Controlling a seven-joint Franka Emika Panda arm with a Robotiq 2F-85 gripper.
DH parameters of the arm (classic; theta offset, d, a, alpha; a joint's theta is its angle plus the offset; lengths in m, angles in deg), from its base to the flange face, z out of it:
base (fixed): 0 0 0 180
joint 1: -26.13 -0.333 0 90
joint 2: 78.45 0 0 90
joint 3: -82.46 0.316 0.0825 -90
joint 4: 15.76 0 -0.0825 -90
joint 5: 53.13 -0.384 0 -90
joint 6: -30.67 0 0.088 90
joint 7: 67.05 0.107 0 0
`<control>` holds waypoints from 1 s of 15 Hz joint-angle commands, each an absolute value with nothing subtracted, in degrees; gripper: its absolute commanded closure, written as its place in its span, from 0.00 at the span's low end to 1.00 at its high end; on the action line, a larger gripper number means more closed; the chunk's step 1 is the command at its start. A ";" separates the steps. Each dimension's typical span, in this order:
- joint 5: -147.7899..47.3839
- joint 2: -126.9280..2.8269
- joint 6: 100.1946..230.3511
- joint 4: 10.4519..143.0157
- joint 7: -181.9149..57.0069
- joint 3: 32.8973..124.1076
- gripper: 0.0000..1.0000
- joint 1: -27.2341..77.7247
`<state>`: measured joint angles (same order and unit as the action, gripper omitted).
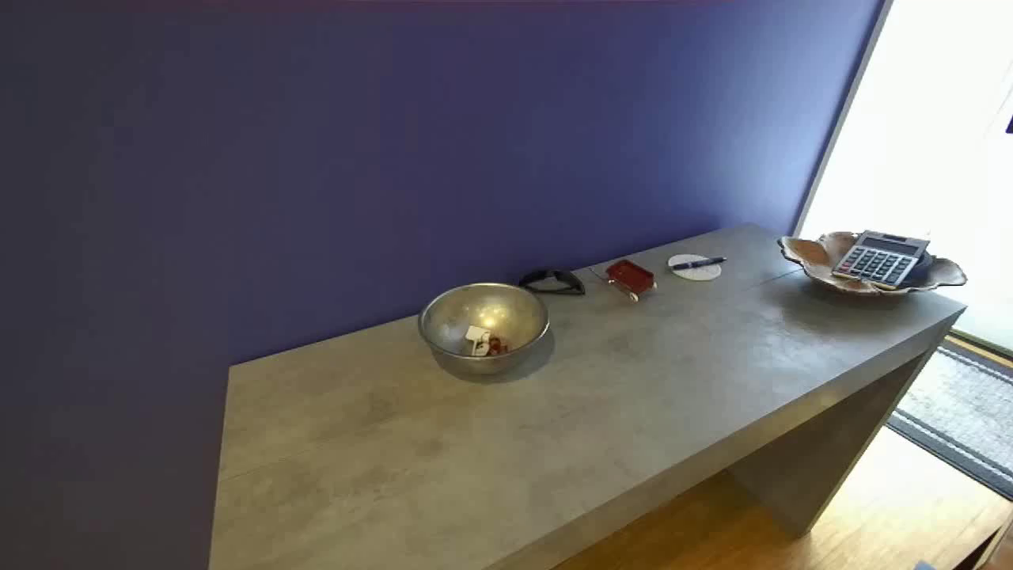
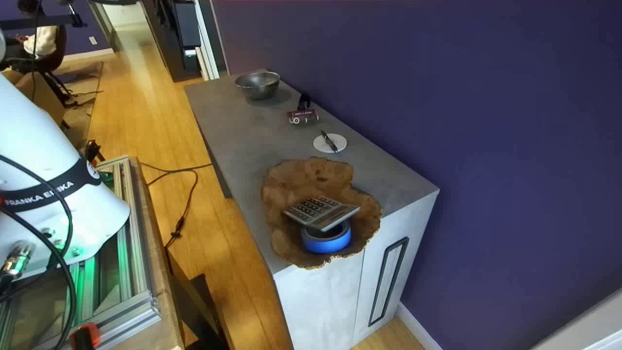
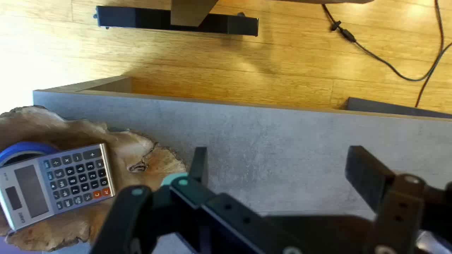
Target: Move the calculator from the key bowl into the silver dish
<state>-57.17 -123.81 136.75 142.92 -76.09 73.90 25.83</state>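
While the fingers (image 3: 367, 178) stand wide apart, the calculator (image 3: 56, 186) lies outside their gap, in the key bowl (image 3: 125, 151)

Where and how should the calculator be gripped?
Probably from above, the gripper straddling the long edges at the keyed half, if it spans them: the calculator lies tilted, keys up, display end raised over the blue tape roll, which pokes past one edge there.

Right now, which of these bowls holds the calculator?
The shallow, wavy-rimmed wooden bowl, with the calculator tilted over a blue tape roll. The deep, round metal bowl holds small white and reddish items.
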 commanded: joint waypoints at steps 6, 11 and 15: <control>-57.78 -123.25 136.76 142.64 -76.51 74.36 0.00 26.66; -56.87 -114.60 134.91 138.63 -75.66 68.58 0.00 32.97; -57.07 -105.04 136.86 137.98 -76.93 62.33 0.00 39.60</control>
<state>-56.61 -113.41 136.41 140.35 -75.80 65.93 36.02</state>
